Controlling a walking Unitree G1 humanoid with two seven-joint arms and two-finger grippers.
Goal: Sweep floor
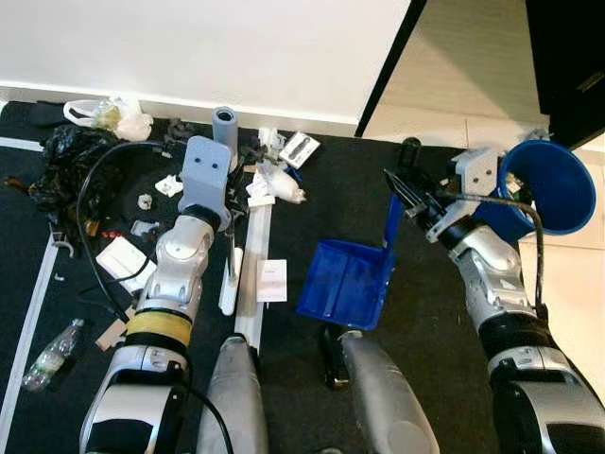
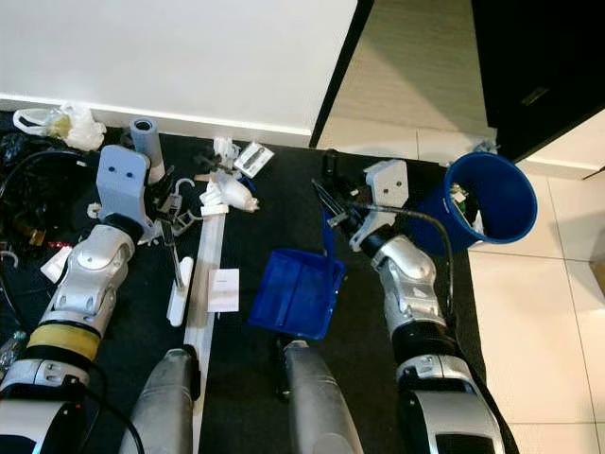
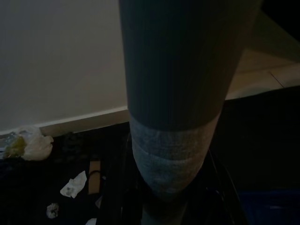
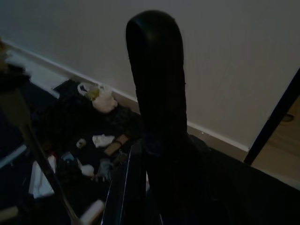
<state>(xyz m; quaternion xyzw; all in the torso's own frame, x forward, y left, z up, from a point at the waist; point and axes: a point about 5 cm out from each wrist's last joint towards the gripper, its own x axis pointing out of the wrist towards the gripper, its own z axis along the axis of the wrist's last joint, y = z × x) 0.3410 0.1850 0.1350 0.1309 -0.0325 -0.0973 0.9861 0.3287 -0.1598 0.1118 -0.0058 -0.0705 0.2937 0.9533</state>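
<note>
Sweeping under way: left hand (image 2: 168, 225) grips the broom handle (image 3: 176, 93), right hand (image 1: 408, 199) grips the blue dustpan (image 1: 348, 280) just below it, litter (image 1: 274, 180) beyond awaiting a push toward the pan, I judge.

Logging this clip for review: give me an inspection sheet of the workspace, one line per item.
Surface: black mat beside pale tiles.
Job's things: blue dustpan on the mat; grey broom handle at the left gripper.
Clutter: paper scraps, white card, plastic bottle, white bag, black bag.
Grippers: right gripper holds the dustpan's upright handle.
Cables: black cable loops near the left arm.
Surroundings: white wall, blue bin.
</note>
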